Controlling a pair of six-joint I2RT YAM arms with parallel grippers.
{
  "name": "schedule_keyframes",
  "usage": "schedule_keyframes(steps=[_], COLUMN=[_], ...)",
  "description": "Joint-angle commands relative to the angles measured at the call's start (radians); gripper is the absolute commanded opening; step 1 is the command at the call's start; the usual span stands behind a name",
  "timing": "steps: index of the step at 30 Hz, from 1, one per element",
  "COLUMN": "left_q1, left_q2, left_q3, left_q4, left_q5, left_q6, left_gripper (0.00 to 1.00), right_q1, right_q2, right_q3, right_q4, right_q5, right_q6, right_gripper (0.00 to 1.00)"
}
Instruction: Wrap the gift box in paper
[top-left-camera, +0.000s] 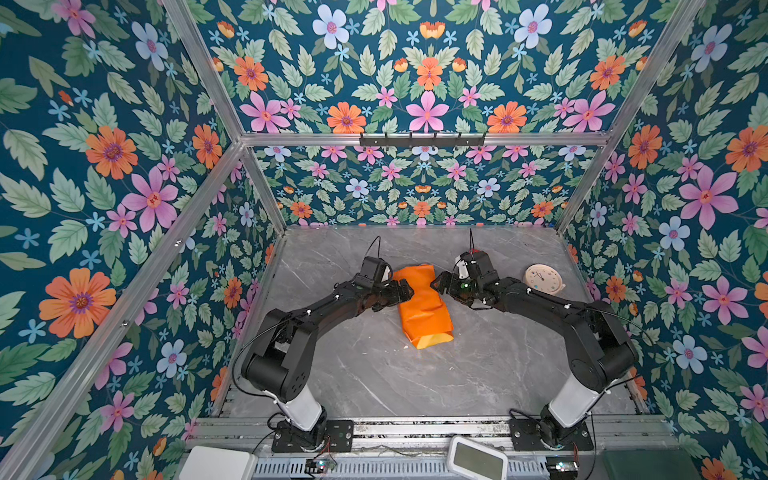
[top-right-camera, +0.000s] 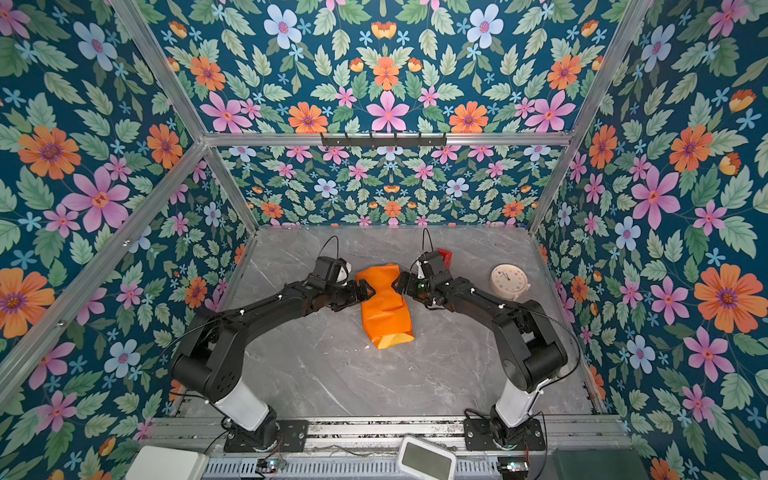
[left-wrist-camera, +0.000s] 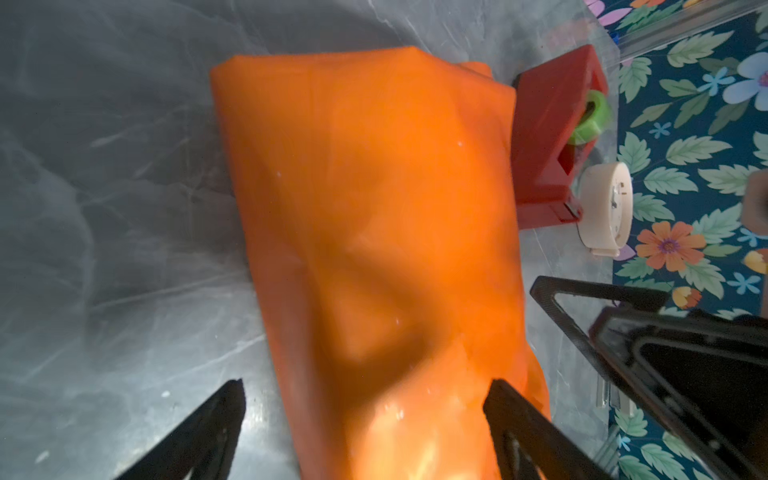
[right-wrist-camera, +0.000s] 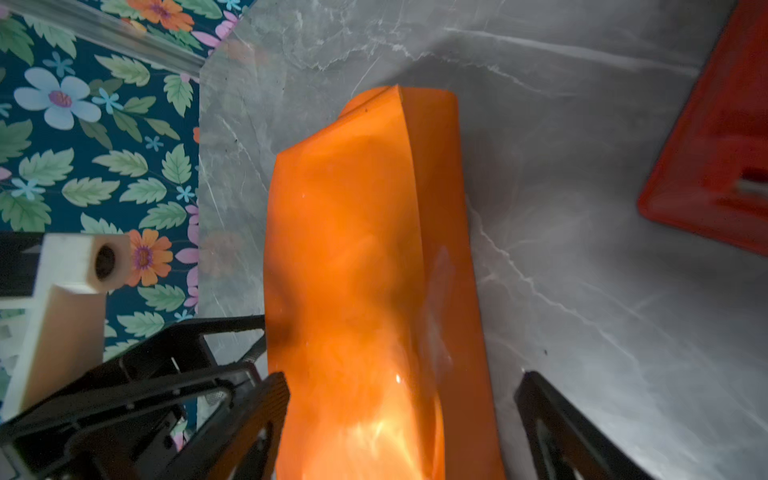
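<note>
The paper (top-left-camera: 422, 307) (top-right-camera: 384, 307) lies mid-table, folded into a long creased tube with its glossy orange face outward; a yellow inner face shows at its near end (top-left-camera: 432, 340). The gift box is hidden, no blue showing. My left gripper (top-left-camera: 405, 291) (top-right-camera: 365, 291) meets the tube's far half from the left, my right gripper (top-left-camera: 438, 284) (top-right-camera: 399, 284) from the right. In the left wrist view the left gripper (left-wrist-camera: 365, 388) stands open astride the paper (left-wrist-camera: 374, 208). The right gripper (right-wrist-camera: 401, 378) is open too, one finger touching the paper (right-wrist-camera: 365, 249).
A red tape dispenser (top-right-camera: 445, 254) (left-wrist-camera: 548, 137) (right-wrist-camera: 715, 145) with a green roll (left-wrist-camera: 590, 116) stands just behind the right wrist. A pale round clock (top-left-camera: 543, 279) (top-right-camera: 509, 279) lies at the far right. Flowered walls enclose the grey table (top-left-camera: 374, 374).
</note>
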Motion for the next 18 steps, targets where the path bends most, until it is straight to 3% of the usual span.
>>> schedule_keyframes(steps=[1,5,13,18], left_q1=[-0.006,-0.054,-0.117,-0.121], left_q2=[-0.093,-0.192,-0.170,-0.291], left_q3=[-0.096,-0.223,-0.261,-0.275], left_q4=[0.033,0.096,0.072,0.054], left_q5=[0.022,0.051,0.018,-0.019], left_q6=[0.007,-0.035,-0.023,0.017], left_gripper=[0.96,0.96,0.96,0.98], right_q1=[0.003,0.046,0.073,0.070], right_q2=[-0.056,-0.070,-0.052,-0.142], right_q3=[-0.059,-0.087,-0.100,-0.132], right_q4=[-0.071,-0.081,-0.187,-0.232], right_q5=[-0.088,-0.140,-0.021,0.028], right_q6=[-0.080,-0.095,-0.130,-0.198], right_gripper=[0.91,0.91,0.86,0.87])
